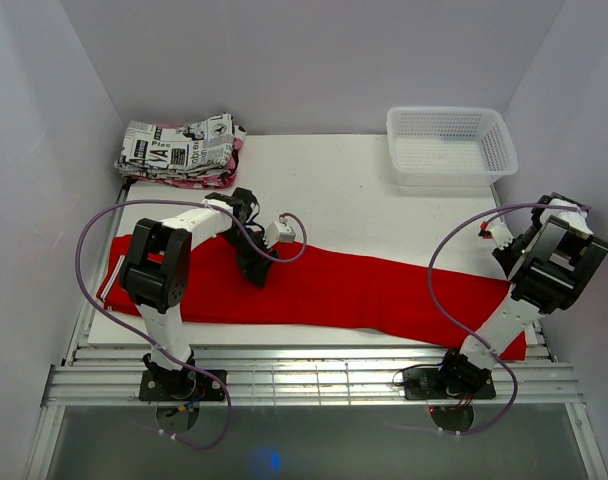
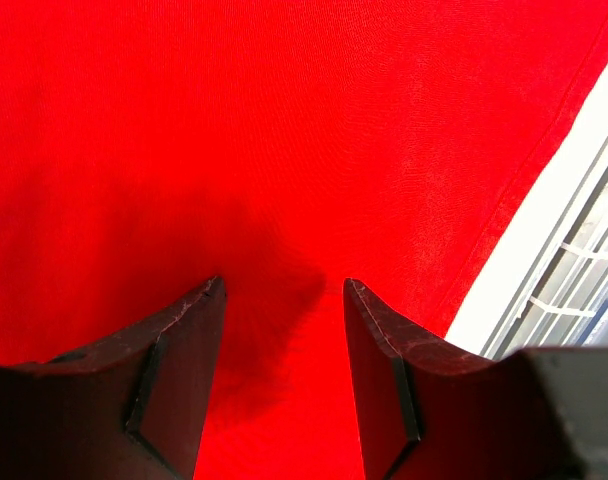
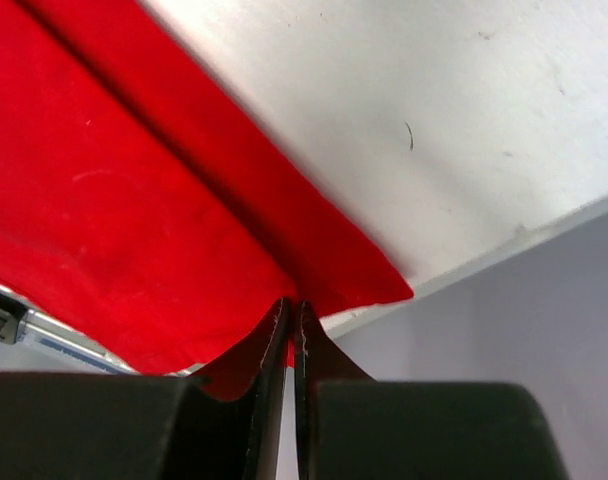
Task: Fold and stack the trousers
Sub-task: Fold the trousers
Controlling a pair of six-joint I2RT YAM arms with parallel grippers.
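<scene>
Now: trousers (image 1: 364, 290) lie lengthwise across table (image 1: 354, 190), along near edge. Right gripper (image 3: 292, 303) pinched tight on cloth at right leg end. Left gripper (image 2: 284, 285) jaws apart, low over cloth left of middle, holding nothing. Judged step: straightening trousers, end grasped. Next: pull end away from near edge to straighten it, then let go.

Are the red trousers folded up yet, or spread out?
Spread out. The trousers lie as one long strip across the table, left edge to right; no crosswise fold shows.
</scene>
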